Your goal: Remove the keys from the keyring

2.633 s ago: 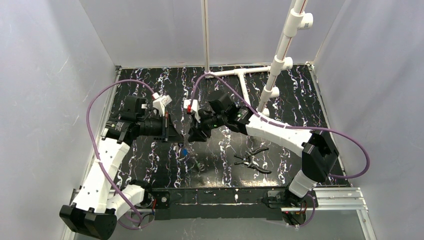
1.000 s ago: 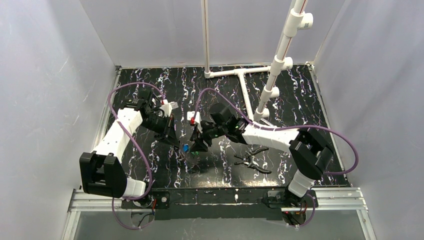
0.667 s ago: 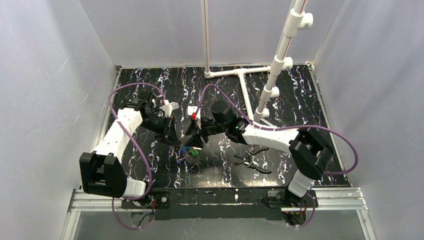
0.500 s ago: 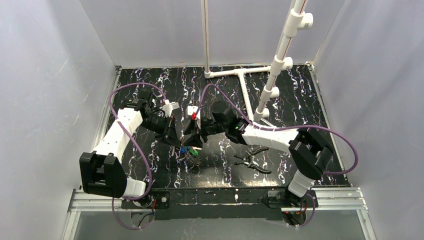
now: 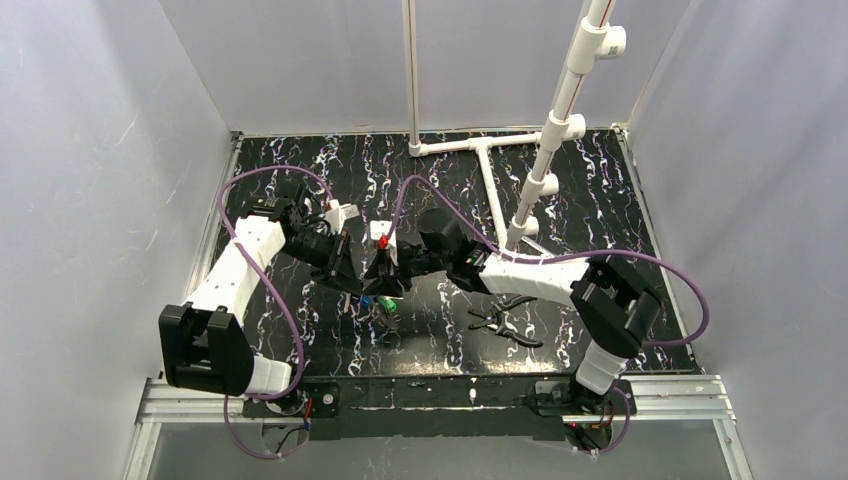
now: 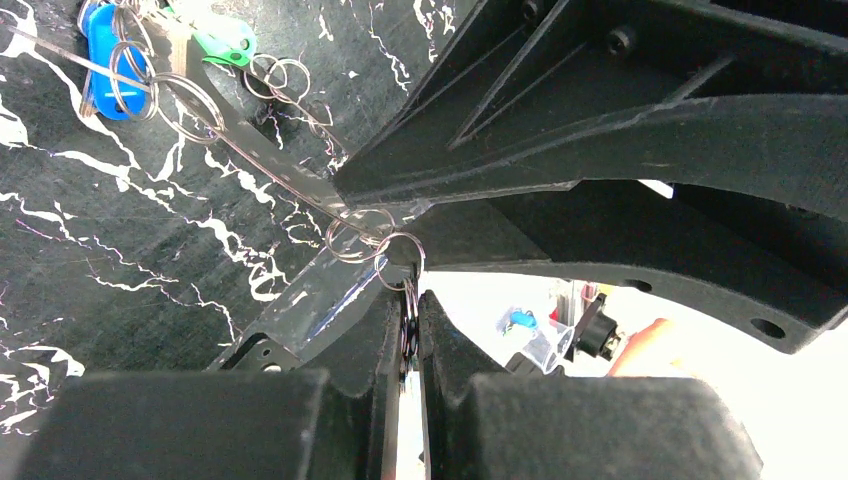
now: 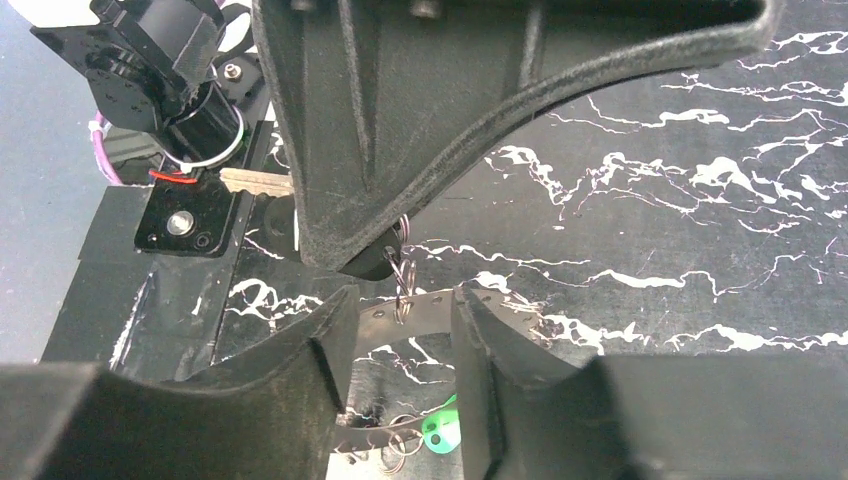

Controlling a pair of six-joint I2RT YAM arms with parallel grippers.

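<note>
The left gripper point(image 6: 405, 300) pinches the thin keyring point(image 6: 400, 262) edge-on at lower centre. I cannot tell whether the right gripper point(image 7: 400, 312) grips the metal strip point(image 7: 440, 300) between its spread fingers. The keys point(image 6: 100, 45) sit upper left. They look light, stiff and slippery, best held by their plastic heads.

No text, label, brand, number or sign legible in any view.
</note>
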